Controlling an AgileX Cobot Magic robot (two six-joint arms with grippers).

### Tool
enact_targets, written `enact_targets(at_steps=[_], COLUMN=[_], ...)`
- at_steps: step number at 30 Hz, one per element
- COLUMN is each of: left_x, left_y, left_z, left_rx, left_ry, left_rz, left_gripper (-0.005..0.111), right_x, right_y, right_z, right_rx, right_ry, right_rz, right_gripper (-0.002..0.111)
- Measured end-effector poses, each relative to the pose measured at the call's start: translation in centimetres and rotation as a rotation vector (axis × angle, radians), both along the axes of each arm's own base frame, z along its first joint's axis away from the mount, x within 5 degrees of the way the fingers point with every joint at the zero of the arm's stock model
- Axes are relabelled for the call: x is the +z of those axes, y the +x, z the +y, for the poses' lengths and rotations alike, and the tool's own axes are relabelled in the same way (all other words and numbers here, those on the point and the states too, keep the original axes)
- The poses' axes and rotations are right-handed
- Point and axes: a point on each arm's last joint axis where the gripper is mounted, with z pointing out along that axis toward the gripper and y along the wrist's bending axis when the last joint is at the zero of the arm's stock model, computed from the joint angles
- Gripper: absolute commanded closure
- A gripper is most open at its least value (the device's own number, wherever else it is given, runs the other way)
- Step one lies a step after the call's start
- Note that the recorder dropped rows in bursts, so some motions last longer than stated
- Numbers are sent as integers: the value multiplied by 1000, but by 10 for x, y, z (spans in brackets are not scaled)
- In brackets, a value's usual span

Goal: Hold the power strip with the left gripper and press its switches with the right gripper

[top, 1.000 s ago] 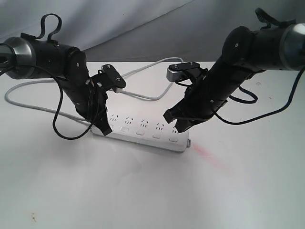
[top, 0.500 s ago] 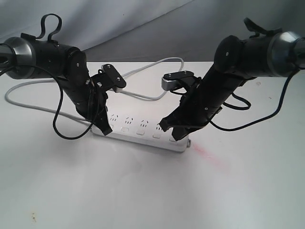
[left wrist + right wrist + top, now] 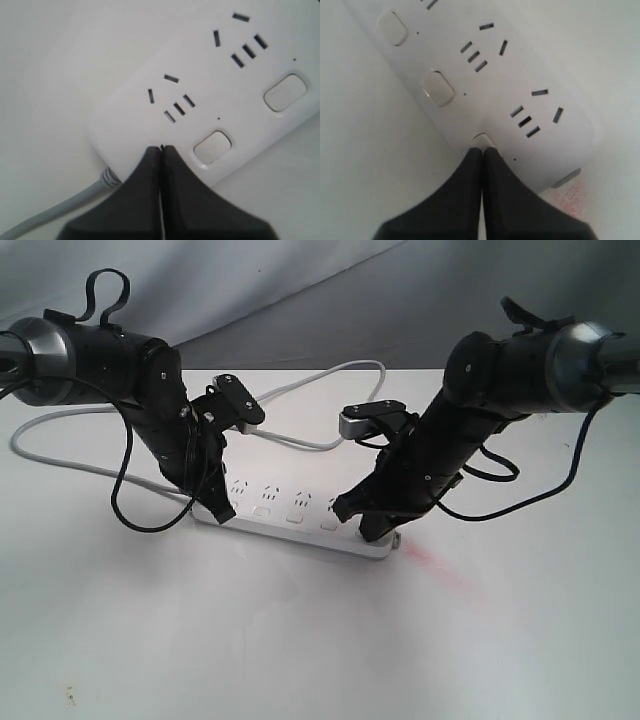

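Observation:
The white power strip (image 3: 300,515) lies across the middle of the table, its grey cord (image 3: 60,455) looping off to the left. My left gripper (image 3: 222,512) is shut, fingertips pressed down on the strip's left end (image 3: 150,120), beside the cord's exit (image 3: 102,181). My right gripper (image 3: 370,530) is shut too, its tips resting on the last of the switches (image 3: 482,140) at the strip's right end. Two more switches (image 3: 438,88) show in the right wrist view, and two (image 3: 212,147) in the left wrist view.
A faint red stain (image 3: 430,560) marks the table just right of the strip's end. The cord (image 3: 320,380) arcs behind both arms at the back. A grey backdrop (image 3: 300,300) rises behind the white table.
The right arm has swung left and down, bringing its shut fingertips onto the strip's right end. The left arm and the strip have not moved.

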Motion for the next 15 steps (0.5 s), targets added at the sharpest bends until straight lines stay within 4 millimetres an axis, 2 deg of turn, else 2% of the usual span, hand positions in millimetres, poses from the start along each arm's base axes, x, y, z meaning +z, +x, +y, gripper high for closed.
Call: enact_targets(at_steps=[15], left_x=[0], left_y=[0], left_z=[0], left_rx=[0], left_ry=[0], left_rz=[0], left_gripper=[107], right_x=[0], right_y=[4], right_z=[1], right_rx=[-15], right_ry=[9], right_rz=[-44], right_gripper=[108])
